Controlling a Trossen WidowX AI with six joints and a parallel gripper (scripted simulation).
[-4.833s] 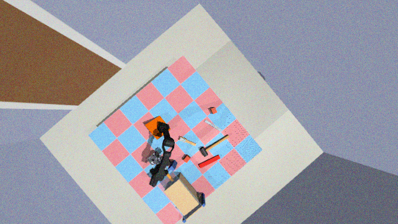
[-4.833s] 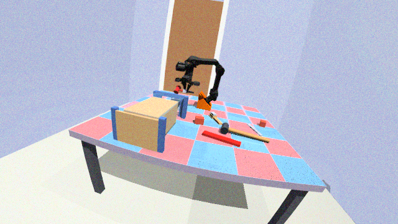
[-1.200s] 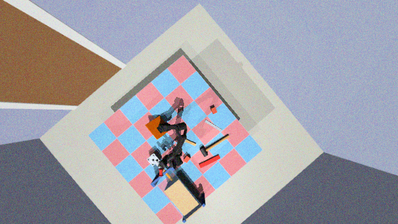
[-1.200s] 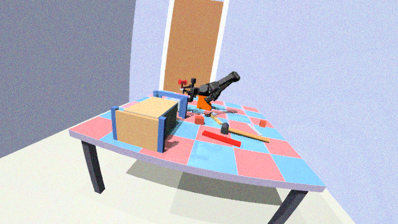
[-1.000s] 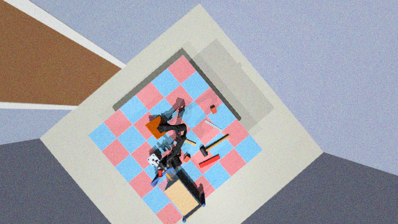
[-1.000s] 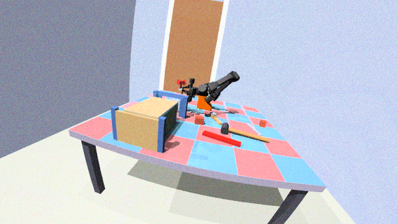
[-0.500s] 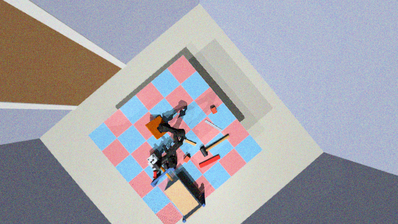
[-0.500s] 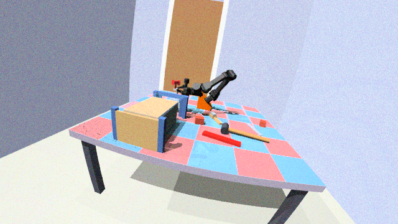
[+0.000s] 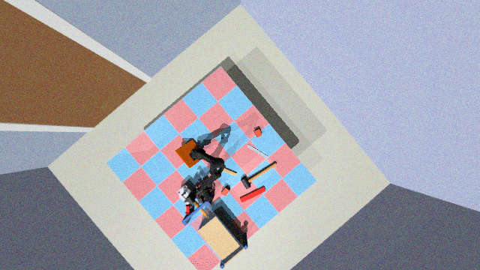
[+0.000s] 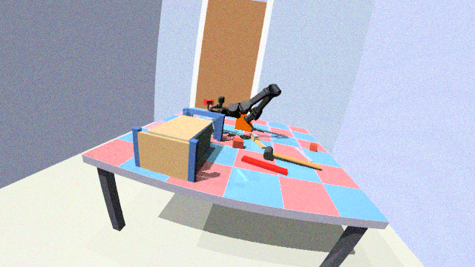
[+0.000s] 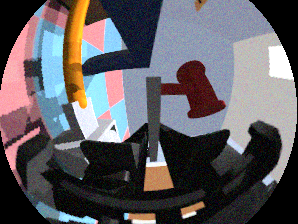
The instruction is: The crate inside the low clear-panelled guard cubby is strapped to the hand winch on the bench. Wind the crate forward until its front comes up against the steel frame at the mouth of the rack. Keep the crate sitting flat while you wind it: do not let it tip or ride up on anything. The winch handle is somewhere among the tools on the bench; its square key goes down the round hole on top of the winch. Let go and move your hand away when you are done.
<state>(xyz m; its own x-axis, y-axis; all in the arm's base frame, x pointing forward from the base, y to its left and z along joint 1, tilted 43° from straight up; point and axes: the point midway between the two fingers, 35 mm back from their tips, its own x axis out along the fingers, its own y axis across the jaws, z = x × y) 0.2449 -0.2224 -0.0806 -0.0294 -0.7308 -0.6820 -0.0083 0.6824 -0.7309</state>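
Observation:
My gripper [image 9: 190,200] [image 10: 213,108] [image 11: 152,125] is shut on the grey bar of the winch handle, whose red knob [image 9: 188,208] [image 10: 208,101] [image 11: 197,92] sticks out to one side. The pale winch [image 9: 184,193] [image 11: 86,120] is just left of the held handle in the wrist view; the handle's square key and the round hole are not clearly visible. An orange strap [image 9: 202,211] [image 11: 74,50] runs from it under the blue frame [image 9: 193,214] [image 10: 204,112] [image 11: 135,37]. The tan crate [image 9: 219,238] [image 10: 163,156] sits flat inside the blue frame.
A black-headed mallet [image 9: 262,172] [image 10: 297,161], a red bar [image 9: 252,194] [image 10: 264,165], a wood-handled tool [image 9: 229,171] [image 10: 257,141] and a thin pale rod [image 9: 257,150] lie on the bench. One orange-red block [image 9: 225,190] [image 10: 237,143] is near the frame; another [image 9: 258,131] [image 10: 313,147] is farther off.

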